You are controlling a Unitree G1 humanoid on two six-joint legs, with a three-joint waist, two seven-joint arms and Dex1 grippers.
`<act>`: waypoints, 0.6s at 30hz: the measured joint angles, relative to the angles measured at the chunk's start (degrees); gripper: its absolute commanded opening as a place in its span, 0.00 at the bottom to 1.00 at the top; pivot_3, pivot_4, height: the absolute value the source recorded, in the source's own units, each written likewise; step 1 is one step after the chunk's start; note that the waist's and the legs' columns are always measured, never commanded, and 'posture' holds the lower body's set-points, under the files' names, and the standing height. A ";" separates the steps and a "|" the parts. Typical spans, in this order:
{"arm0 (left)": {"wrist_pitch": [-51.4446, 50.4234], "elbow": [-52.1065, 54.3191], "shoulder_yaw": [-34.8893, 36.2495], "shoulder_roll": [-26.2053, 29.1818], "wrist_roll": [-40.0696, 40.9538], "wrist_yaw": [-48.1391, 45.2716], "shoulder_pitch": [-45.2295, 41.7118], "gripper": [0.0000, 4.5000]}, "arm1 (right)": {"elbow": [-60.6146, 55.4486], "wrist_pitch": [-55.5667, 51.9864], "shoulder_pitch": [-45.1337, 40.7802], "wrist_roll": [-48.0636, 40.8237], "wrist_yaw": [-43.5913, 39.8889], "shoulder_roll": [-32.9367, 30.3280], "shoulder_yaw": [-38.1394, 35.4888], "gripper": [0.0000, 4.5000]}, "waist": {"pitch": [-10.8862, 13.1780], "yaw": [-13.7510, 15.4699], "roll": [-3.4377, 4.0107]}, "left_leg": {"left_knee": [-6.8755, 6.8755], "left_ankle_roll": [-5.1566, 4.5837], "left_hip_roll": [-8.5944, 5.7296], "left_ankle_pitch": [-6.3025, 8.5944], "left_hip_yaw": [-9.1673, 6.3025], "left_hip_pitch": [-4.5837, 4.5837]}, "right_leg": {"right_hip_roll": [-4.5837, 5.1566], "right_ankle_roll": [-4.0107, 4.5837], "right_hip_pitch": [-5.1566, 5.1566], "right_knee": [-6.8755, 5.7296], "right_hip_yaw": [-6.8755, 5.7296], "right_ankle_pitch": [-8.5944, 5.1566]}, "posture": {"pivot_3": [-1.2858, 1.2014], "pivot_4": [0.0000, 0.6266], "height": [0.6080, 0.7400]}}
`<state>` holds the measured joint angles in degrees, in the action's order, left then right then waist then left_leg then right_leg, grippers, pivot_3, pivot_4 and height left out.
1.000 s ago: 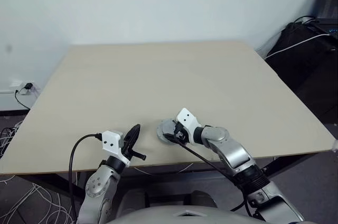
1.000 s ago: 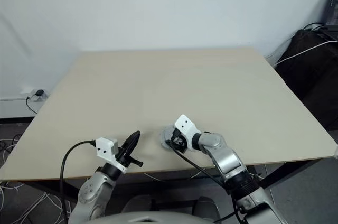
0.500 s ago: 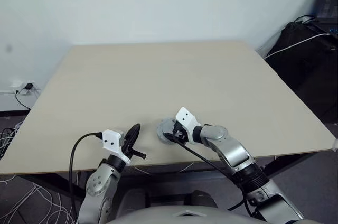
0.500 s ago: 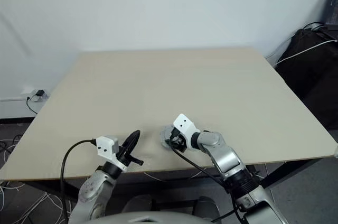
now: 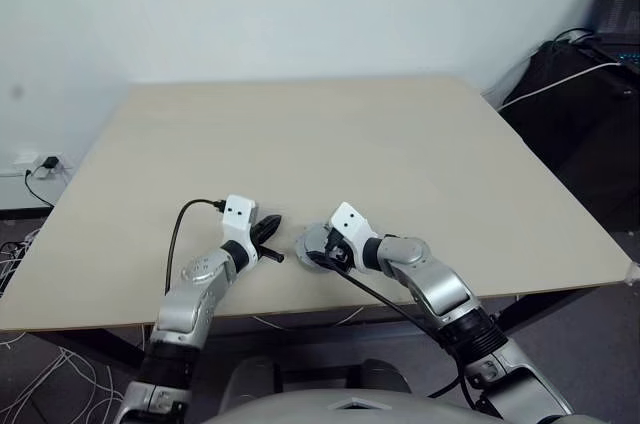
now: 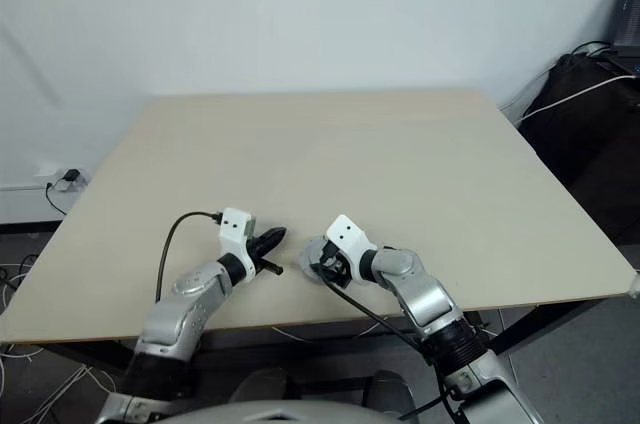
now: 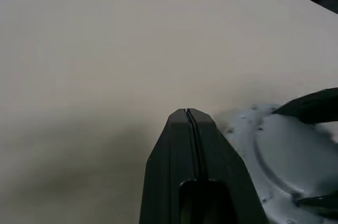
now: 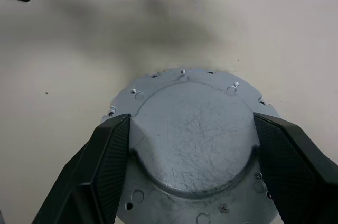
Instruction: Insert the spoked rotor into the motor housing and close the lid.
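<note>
we have the right gripper (image 8: 187, 145) with jaws spread around the lid (image 8: 193, 129) on the bench (image 5: 300, 134), probably seated. left gripper (image 7: 189, 115) clenched, empty, beside it; next, press the lid down.

Lid (image 8: 193, 145): dull grey metal, scuffed, matt, raised smooth centre, drilled rim. Table (image 5: 330, 144): pale beige, smooth, matt. Gripper fingers (image 8: 108, 152): black, finely textured pads.

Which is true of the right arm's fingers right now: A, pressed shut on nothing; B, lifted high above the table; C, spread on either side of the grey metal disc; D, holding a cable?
C: the right gripper has a finger at each side of the grey metal disc.
</note>
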<state>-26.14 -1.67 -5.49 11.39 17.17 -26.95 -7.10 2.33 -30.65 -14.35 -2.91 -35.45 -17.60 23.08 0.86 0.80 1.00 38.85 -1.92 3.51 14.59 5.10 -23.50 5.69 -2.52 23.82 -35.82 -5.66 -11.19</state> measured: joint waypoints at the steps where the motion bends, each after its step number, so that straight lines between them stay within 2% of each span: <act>1: -1.12 -0.73 -0.18 0.08 0.50 -1.18 -1.19 0.00 | -0.01 -0.01 0.00 0.00 0.00 0.05 0.02 0.72 | 0.01 -0.03 -0.01 | 0.00 0.00 0.00 0.00 -0.01 0.00 | -0.02 0.00 0.00 0.00 0.01 0.00 | 0.52 0.00 1.00; 8: -6.01 -7.42 -2.72 0.16 -0.17 -4.96 -6.45 0.00 | -0.08 -0.03 -0.02 -0.05 0.01 0.18 0.01 0.72 | 0.11 -0.10 -0.17 | 0.00 0.00 -0.01 0.00 -0.06 0.00 | -0.06 0.01 0.00 0.00 0.05 0.00 | 0.52 0.00 1.00; 18: -8.49 -8.12 -5.76 0.38 -3.34 -5.53 -7.31 0.00 | -0.04 -0.06 -0.07 -0.04 0.11 0.19 0.01 0.72 | 0.18 -0.08 -0.24 | 0.00 0.01 0.02 0.00 -0.09 0.00 | -0.04 0.01 0.01 0.01 0.06 0.00 | 0.52 0.00 1.00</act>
<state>-34.63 -9.79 -11.25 11.77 13.83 -32.48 -14.41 2.29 -30.71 -14.41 -2.95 -35.34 -17.42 23.09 1.04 0.72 0.75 38.85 -1.91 3.53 14.59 5.01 -23.50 5.65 -2.52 23.82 -35.81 -5.60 -11.19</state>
